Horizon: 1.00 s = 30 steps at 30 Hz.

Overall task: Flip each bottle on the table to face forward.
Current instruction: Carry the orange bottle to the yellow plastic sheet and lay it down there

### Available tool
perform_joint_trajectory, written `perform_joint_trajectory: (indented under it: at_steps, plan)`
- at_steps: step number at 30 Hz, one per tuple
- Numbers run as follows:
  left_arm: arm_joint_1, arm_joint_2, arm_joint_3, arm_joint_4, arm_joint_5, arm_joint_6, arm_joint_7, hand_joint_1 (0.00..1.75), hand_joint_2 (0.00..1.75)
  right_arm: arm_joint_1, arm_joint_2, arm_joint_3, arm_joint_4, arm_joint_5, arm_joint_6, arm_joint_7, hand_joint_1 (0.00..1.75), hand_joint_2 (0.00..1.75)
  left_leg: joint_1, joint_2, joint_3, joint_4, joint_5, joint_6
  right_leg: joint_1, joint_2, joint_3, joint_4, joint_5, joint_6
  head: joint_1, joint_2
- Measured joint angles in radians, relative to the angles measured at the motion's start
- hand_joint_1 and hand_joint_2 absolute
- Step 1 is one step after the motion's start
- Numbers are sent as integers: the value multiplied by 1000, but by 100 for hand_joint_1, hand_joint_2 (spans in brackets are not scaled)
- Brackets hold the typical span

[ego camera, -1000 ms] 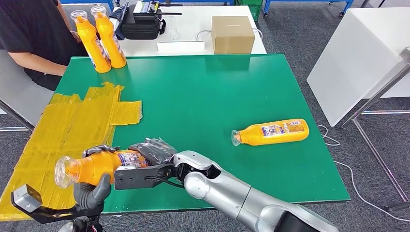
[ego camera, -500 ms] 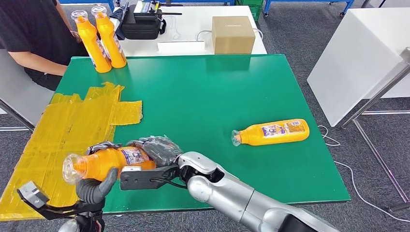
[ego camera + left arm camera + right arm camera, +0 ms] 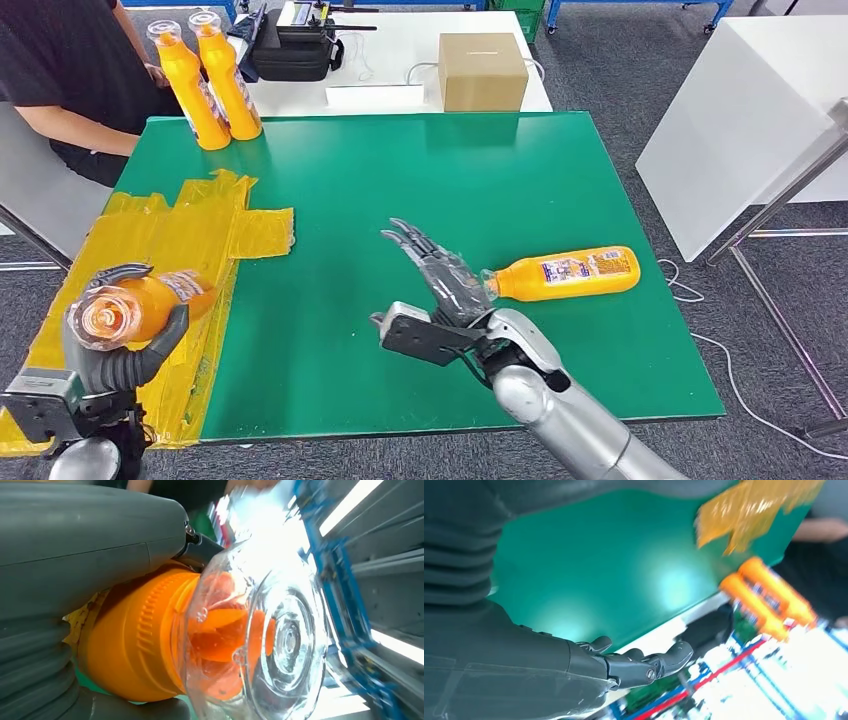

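**L hand has a bottle; R hand empty over the table**

My left hand sits at the near-left corner of the green table, above the yellow tape patch. Fingers are wrapped round the held bottle, thumb underneath, other fingers curled over the top. Bottle is tilted steeply w/ its clear cap end pointing up and back at me, orange body running away toward the table's far side. In the left wrist view the held bottle's clear cap and ribbed orange neck sit right against my thumb.

My right hand is up over the table's near-middle, forearm coming in from the near edge on the right. Fingers straight, spread, pointing toward the far-left corner; nothing in them. Right wrist view shows the dark fingers extended w/ green table beyond.

Lying bottle is on its side near the right edge, cap end toward the middle, just beside my right hand; can't tell if they touch.

Two standing bottles are upright, side by side, at the far-left corner. A person in a black top sits by that corner. Cardboard box is on the white table beyond the far edge.
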Motion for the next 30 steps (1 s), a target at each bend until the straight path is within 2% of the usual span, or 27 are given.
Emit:
perform_joint_trajectory:
  at_steps: [4, 7, 11, 15, 19, 23, 24, 25, 27, 28, 29, 30]
  plan:
    - [0, 21, 3, -22, -315, 143, 57, 175, 175, 79, -44, -67, -84, 20, -5, -9, 0, 0, 0, 1, 0, 0, 0, 0, 0, 0, 0, 0, 0, 0, 0, 0]
    - [2, 34, -7, -25, -490, 193, 108, 175, 175, 125, -64, -100, -130, 30, -5, -15, 0, 0, 0, 1, 0, 0, 0, 0, 0, 0, 0, 0, 0, 0, 0, 0]
    - [3, 43, -19, -25, -546, 208, 133, 175, 175, 154, -79, -123, -166, 34, -5, -19, 0, 0, 0, 1, 0, 0, 0, 0, 0, 0, 0, 0, 0, 0, 0, 0]
    - [3, 65, -50, -1, -781, 210, 247, 175, 175, 169, -85, -138, -187, 45, -1, -22, 0, 0, 0, 1, 0, 0, 0, 0, 0, 0, 0, 0, 0, 0, 0, 0]
    - [8, 94, -114, 109, -993, 181, 373, 175, 175, 189, -87, -143, -213, 72, 12, -21, 0, 0, 0, 2, 0, 0, 0, 0, 0, 0, -1, 0, 0, 0, 0, 0]
    - [1, 120, -163, 259, -1060, 158, 423, 175, 175, 199, -87, -141, -229, 87, 17, -15, 0, 0, 0, 2, 0, 0, 0, 0, 0, 1, -1, 0, 0, 0, 0, 0]
    - [-1, 124, -172, 294, -1071, 156, 431, 151, 175, 200, -87, -141, -231, 89, 17, -13, 0, 0, 0, 2, 0, 0, 0, 0, 0, 1, -1, 0, 0, 0, 0, 0]
    - [-4, 129, -181, 327, -1080, 154, 437, 109, 175, 201, -87, -141, -233, 90, 18, -11, 0, 0, 0, 2, 0, 0, 0, 0, 0, 1, -1, 0, 0, 0, 0, 0]
    - [-14, 136, -195, 385, -1100, 154, 447, 22, 87, 202, -87, -141, -234, 91, 20, -8, 0, 0, 0, 2, 0, 0, 0, 0, 0, 1, -1, 0, 0, 0, 0, 0]
    - [-21, 141, -204, 408, -1115, 159, 454, 2, 44, 202, -87, -141, -234, 91, 22, -7, 0, 0, 0, 1, 0, 0, 0, 0, 0, 1, 0, 0, 0, 0, 0, 0]
    - [-29, 145, -213, 431, -1136, 168, 463, 0, 0, 201, -87, -141, -234, 90, 27, -6, 0, 0, 0, 1, 0, 0, 0, 0, 0, 0, 0, 0, 0, 0, 0, 0]
    - [-38, 149, -221, 450, -1157, 177, 474, 0, 0, 199, -87, -141, -234, 87, 32, -6, 0, 0, 0, 1, 0, 0, 0, 0, 0, 0, 0, 0, 0, 0, 0, 0]
